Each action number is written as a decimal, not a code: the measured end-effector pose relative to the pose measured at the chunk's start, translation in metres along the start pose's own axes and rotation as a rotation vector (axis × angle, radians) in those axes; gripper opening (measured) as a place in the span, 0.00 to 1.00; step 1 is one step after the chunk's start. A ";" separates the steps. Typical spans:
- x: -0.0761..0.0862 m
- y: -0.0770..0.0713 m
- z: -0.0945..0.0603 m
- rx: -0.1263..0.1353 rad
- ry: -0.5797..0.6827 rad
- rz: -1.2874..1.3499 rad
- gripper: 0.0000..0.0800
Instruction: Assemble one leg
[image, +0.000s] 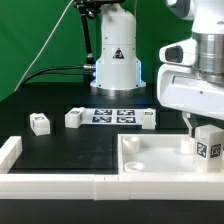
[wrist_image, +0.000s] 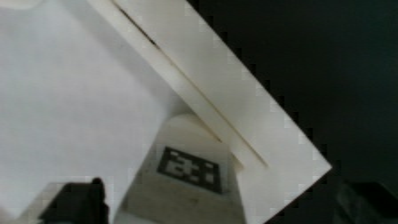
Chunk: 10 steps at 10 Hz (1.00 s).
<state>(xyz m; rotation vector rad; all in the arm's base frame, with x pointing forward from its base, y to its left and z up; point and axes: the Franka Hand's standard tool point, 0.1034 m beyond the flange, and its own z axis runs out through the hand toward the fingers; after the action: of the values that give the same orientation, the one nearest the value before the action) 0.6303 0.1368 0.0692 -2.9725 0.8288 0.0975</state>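
Observation:
My gripper (image: 202, 130) is at the exterior view's right, open at a leg (image: 208, 150), a small white block with a square tag. The leg stands upright on the right end of the large white panel (image: 150, 155). In the wrist view the leg (wrist_image: 187, 165) runs out between my dark fingers (wrist_image: 75, 203), with the panel (wrist_image: 89, 90) behind it. Three more legs lie on the black table: one on the left (image: 39, 123), one beside it (image: 75, 117), and one near the panel (image: 148, 118).
The marker board (image: 112, 115) lies flat between the loose legs. The robot's base (image: 115, 60) stands behind it. A low white rail (image: 60, 185) runs along the front and turns up at the exterior view's left (image: 10, 150).

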 end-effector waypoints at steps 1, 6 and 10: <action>0.003 0.004 0.001 -0.001 -0.001 -0.150 0.81; 0.010 0.014 0.002 -0.002 -0.001 -0.703 0.81; 0.014 0.015 -0.001 -0.036 0.005 -1.097 0.81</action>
<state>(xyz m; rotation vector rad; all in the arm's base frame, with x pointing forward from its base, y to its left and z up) 0.6348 0.1162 0.0684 -2.9786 -0.8470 0.0464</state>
